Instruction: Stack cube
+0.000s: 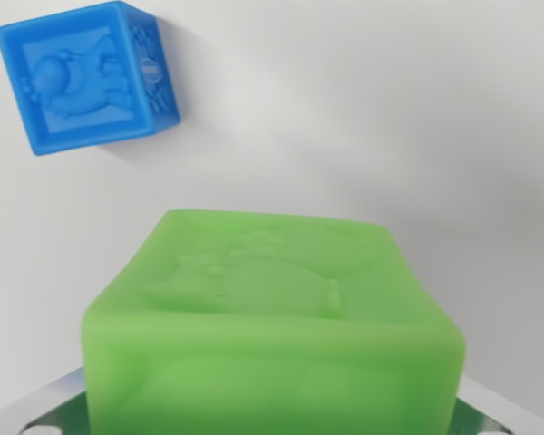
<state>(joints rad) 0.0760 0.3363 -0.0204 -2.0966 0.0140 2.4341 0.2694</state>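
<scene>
from my wrist camera the green cube (272, 326) fills the lower half of the picture, very close to the lens and slightly blurred, with a raised animal figure moulded into its top face. at the bottom corners i see bits of metal (45, 399) on either side of it, which look like parts of the gripper (272, 421); the fingertips themselves are hidden behind the cube, so it seems clamped on the green cube, though i can't see the contact. the blue cube (86, 77) sits well apart from it on the white table (390, 118), toward the wrist view's top left corner, turned at a slight angle, its embossed top face and one patterned side showing. it casts a soft shadow on the surface beside it.
</scene>
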